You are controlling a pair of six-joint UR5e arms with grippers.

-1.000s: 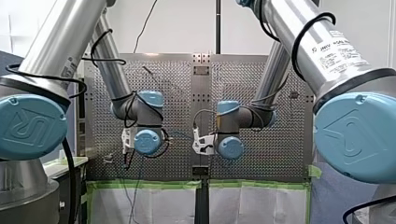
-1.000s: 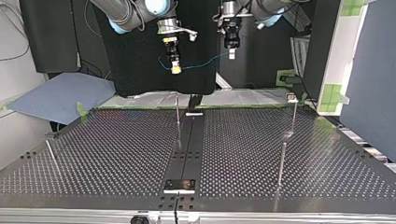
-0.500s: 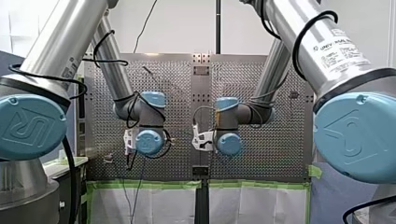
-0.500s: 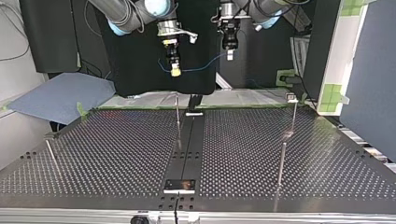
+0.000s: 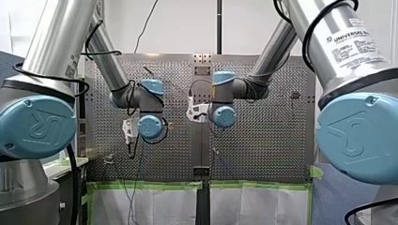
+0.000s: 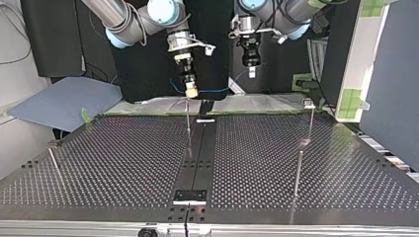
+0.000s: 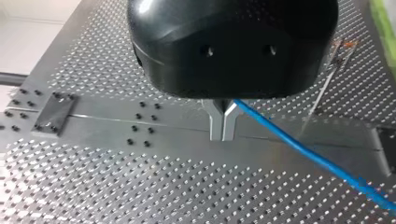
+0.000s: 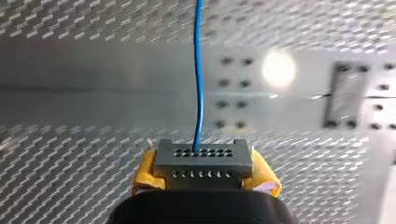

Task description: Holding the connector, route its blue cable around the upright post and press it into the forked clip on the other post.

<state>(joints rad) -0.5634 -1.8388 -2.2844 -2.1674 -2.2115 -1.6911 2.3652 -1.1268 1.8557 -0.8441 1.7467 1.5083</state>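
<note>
My right gripper (image 6: 190, 91) hangs over the far side of the perforated table (image 6: 113, 163), left of centre in the top view. Its yellow pads (image 8: 144, 170) are clamped on either side of the grey connector (image 8: 201, 161), a firm hold with the connector's face turned toward my wrist camera. The blue cable (image 8: 199, 79) leaves the middle of that face and runs straight ahead of the gripper. Over to my left gripper (image 7: 223, 133): its metal fingers are pinched together, narrow, and the cable comes out from between them near their roots, trailing off to one side above the table. In the top view this gripper sits right of the other and a little higher, with the cable sagging between the two. The thin upright post (image 6: 188, 121) shows its tip just under the connector there; how close they are in depth I cannot tell. At the far right a second post (image 6: 311, 123) carries a small head, too small to tell if it is forked, and the cable is well apart from it.
</note>
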